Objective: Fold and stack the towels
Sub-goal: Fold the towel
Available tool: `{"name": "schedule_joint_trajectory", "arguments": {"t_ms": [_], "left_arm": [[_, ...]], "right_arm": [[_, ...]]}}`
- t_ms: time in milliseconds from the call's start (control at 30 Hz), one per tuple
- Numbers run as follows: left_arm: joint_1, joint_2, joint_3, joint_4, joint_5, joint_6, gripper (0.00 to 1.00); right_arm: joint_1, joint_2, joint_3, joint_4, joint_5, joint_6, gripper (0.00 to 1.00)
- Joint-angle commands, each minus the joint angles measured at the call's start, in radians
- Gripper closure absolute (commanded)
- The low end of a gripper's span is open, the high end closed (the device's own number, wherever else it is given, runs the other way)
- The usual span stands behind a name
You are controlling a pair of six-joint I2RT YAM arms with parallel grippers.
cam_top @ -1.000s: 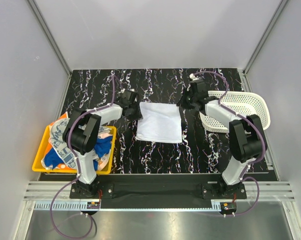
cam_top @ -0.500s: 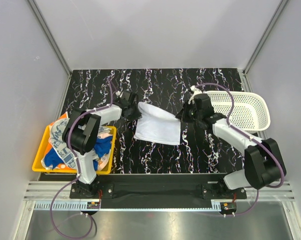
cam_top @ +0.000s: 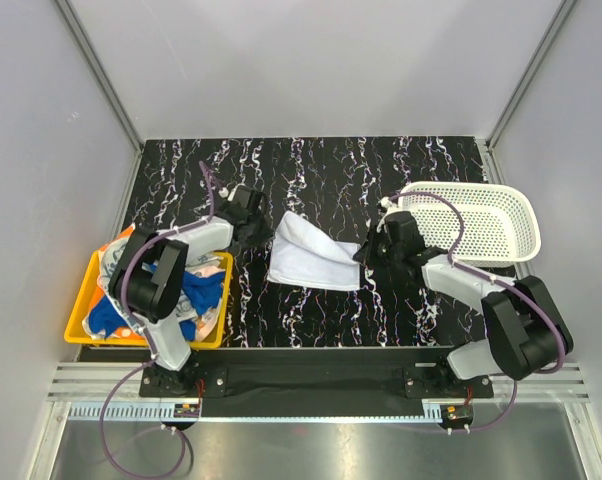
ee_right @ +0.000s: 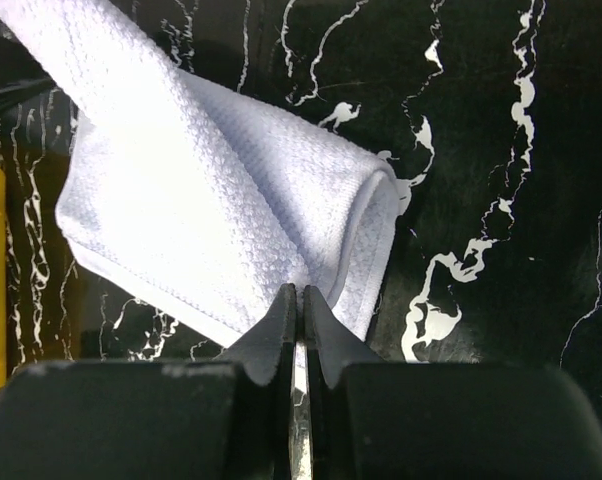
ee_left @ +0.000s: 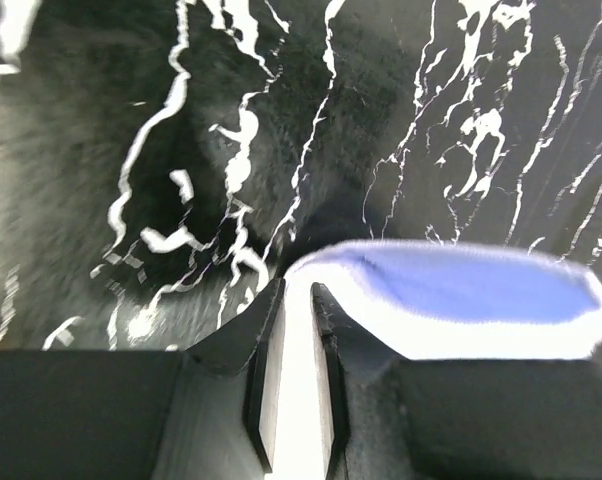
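Right gripper [ee_right: 298, 303] pinched tight on white towel [cam_top: 316, 258] edge; left gripper [ee_left: 297, 300] slightly open at towel's left edge; towel doubled over on black marbled table [cam_top: 311, 170]

Left arm [cam_top: 196, 237] and right arm [cam_top: 461, 280] share white links, black joints, purple cables [cam_top: 426, 194].

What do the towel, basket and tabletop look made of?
The towel: white woven cotton-like cloth, matte, waffle texture and stitched hem. The basket: white plastic, probably moulded, with a perforated lattice wall. The tabletop: black, white-veined marble look, slightly glossy; possibly a printed laminate.
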Motion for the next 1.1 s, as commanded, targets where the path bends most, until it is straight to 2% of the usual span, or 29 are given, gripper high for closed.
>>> {"name": "schedule_joint_trajectory", "arguments": {"t_ms": [0, 100, 167, 267, 367, 500, 800, 900, 1067], "left_arm": [[0.009, -0.116, -0.006, -0.004, -0.058, 0.013, 0.79], [0.009, -0.166, 0.005, -0.035, -0.069, 0.03, 0.79], [0.006, -0.188, 0.022, -0.073, -0.087, 0.051, 0.71], [-0.005, -0.21, 0.078, -0.139, -0.124, 0.075, 0.54], [-0.029, -0.168, 0.184, -0.227, -0.184, 0.105, 0.38], [-0.064, -0.046, 0.353, -0.307, -0.215, 0.154, 0.31], [-0.087, 0.296, 0.765, -0.501, -0.276, 0.314, 0.3], [-0.089, 0.344, 0.801, -0.502, -0.221, 0.363, 0.36], [-0.095, 0.33, 0.769, -0.476, -0.146, 0.407, 0.47]], "right_arm": [[0.009, 0.027, -0.012, 0.097, 0.03, 0.016, 1.0], [0.009, 0.041, -0.017, 0.11, 0.033, 0.016, 1.0], [0.011, 0.047, -0.017, 0.11, 0.037, 0.013, 1.0], [0.015, 0.05, -0.011, 0.104, 0.053, 0.008, 1.0], [0.024, 0.05, -0.011, 0.097, 0.08, -0.003, 1.0], [0.034, 0.057, -0.009, 0.099, 0.108, -0.004, 1.0], [0.047, 0.085, -0.005, 0.11, 0.122, -0.006, 1.0], [0.047, 0.091, -0.002, 0.111, 0.125, -0.006, 1.0], [0.047, 0.105, 0.001, 0.117, 0.122, -0.001, 1.0]]}}
